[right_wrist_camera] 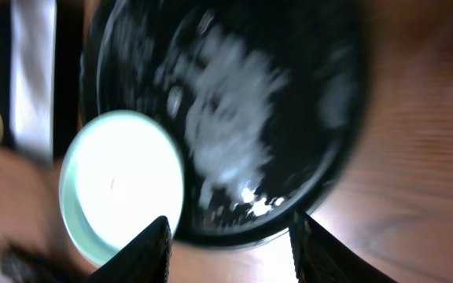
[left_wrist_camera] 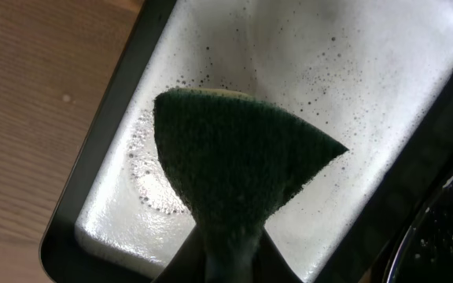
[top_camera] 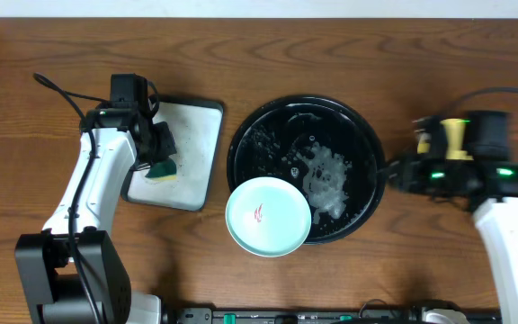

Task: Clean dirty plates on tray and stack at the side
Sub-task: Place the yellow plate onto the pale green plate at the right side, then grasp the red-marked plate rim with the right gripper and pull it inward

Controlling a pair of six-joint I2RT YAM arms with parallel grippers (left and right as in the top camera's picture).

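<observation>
Plate (top_camera: 268,216): we log one, mint with a red smear, overlapping the rim of the tray (top_camera: 241,144) on the robot's near-left side, partly over the table (top_camera: 349,270).
Overhead alone: left pincer (top_camera: 162,160) and right pincer (top_camera: 392,173) together, well apart; white foam (top_camera: 326,180) across the tray floor.
Left wrist alone: suds (left_wrist_camera: 152,185) and dark specks on the white tray (left_wrist_camera: 368,94) beneath the sponge (left_wrist_camera: 242,149).
Left pincer (left_wrist_camera: 226,255): pinching the sponge above the white tray, clear of the plate.
Right pincer (right_wrist_camera: 230,248): fingers (right_wrist_camera: 152,244) spread, tray rim showing in the gap; plate off to one side, untouched.
</observation>
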